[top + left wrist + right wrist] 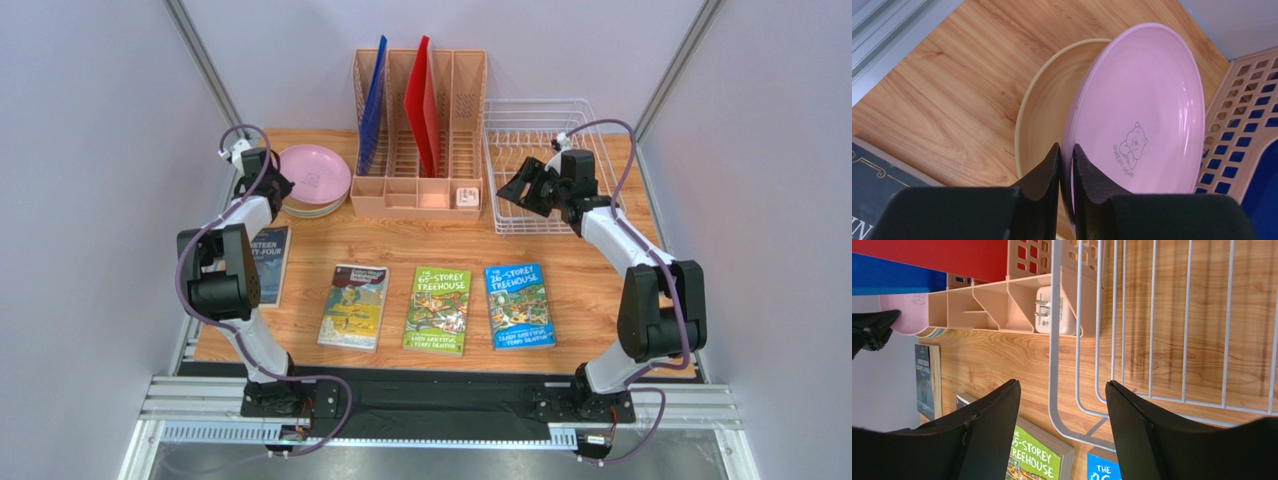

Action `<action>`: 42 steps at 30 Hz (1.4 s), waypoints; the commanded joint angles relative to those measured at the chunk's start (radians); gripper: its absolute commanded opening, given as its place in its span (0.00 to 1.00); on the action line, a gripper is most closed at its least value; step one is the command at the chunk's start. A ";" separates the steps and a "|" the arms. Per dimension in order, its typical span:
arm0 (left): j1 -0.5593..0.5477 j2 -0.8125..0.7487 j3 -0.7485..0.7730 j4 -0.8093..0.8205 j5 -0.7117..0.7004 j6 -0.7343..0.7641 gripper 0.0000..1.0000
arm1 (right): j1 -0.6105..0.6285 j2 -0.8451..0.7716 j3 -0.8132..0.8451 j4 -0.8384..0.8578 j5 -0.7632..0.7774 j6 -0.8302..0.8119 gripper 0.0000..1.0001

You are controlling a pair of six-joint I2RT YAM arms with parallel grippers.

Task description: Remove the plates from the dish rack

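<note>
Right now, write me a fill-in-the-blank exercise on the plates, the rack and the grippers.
1. The uppermost plate is ___ in colour.
2. The drawing printed on it is a ___.
3. The right gripper hangs open over a corner of the white wire ___.
4. In the file organiser stand a blue board and a ___ one.
Missing words: pink; bear; dish rack; red.

pink plate (1147, 90), bear print; cream plate (1044, 115); white dish rack (1053, 365); salmon organiser (1002, 305).
</note>
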 commanded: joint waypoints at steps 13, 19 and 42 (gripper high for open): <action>0.017 -0.027 -0.041 0.030 0.019 -0.017 0.86 | -0.003 -0.157 0.073 -0.060 -0.021 -0.106 0.70; 0.017 -0.140 -0.053 -0.017 0.097 0.012 0.90 | -0.003 -0.226 0.062 -0.118 0.023 -0.140 0.72; -0.379 -0.947 -0.195 -0.269 0.297 0.342 1.00 | 0.063 -0.587 -0.005 -0.297 0.527 -0.315 0.75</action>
